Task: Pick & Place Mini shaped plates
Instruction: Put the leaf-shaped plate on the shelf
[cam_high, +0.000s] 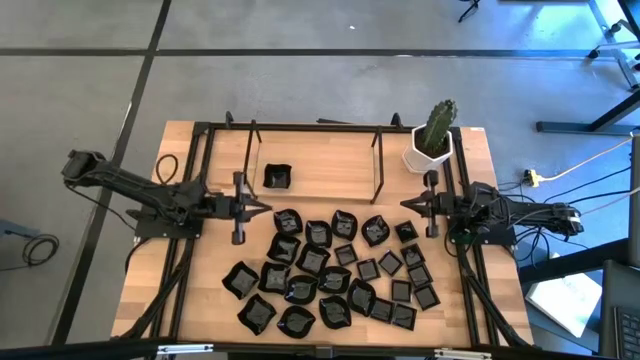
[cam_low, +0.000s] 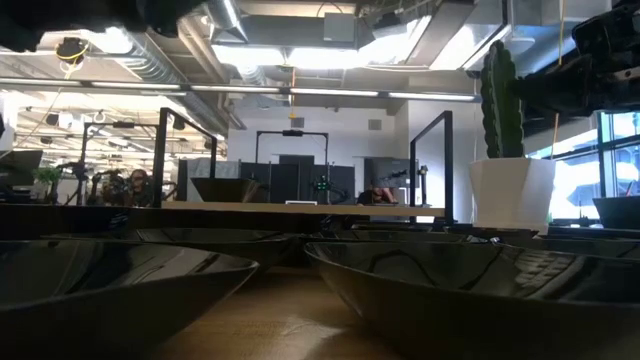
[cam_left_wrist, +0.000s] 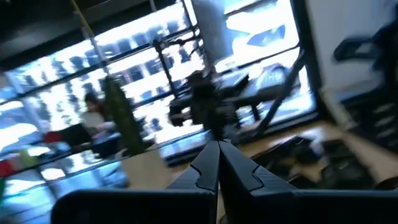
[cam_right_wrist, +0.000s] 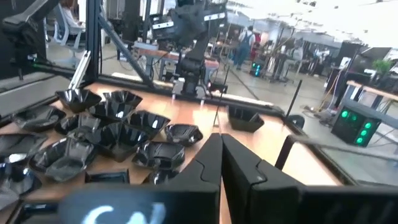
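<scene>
The mini shaped plates (cam_high: 330, 275) crowd the near half of the bench (cam_high: 330, 160), one lone dish (cam_high: 277, 177) far left, so my empty closed left jaws (cam_high: 262, 208) should open before descending, right jaws (cam_high: 408, 204) also closed.

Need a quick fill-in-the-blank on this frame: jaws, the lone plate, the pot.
1. The jaws of the left gripper and the right gripper are both ____.
2. One mini plate sits apart from the pile of black plates, inside the black ____ frame.
3. The white pot holds a green ____.

Missing words: shut; metal; cactus
</scene>
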